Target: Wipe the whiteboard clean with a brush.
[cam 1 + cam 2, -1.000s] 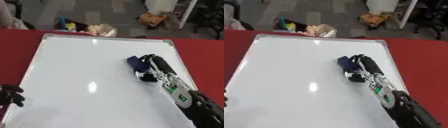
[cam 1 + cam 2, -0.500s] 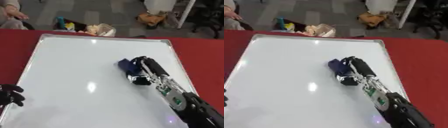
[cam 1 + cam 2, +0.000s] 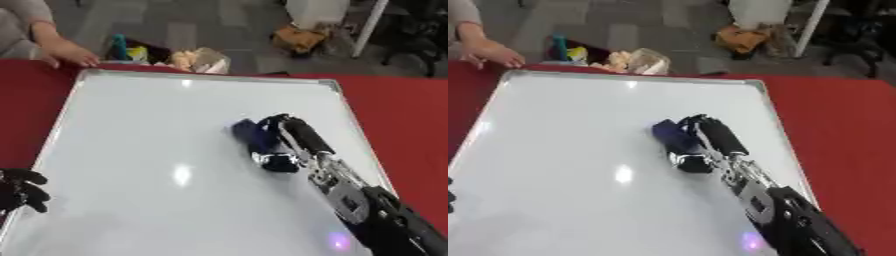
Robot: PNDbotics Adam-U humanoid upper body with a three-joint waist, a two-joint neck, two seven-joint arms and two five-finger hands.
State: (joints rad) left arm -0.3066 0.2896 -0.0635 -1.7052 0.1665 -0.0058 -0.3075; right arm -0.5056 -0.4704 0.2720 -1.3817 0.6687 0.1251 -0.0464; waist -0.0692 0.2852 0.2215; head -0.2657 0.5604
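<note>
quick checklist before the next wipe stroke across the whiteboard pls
1. Brush held by the right robot hand: ok, fingers curled round it.
2. Brush touching the whiteboard: ok, it sits on the board.
3. Marks left to wipe: none visible, only glare spots.
4. Left robot hand off the board: ok, at the board's lower left edge.
5. Person's hand on the red table beyond the far left corner: ok, off the board.

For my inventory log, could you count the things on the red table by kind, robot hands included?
Whiteboard: 1
Blue brush: 1
Robot hands: 2, the right hand curled on the brush, the left hand at the board's lower left edge
Total: 4
</note>
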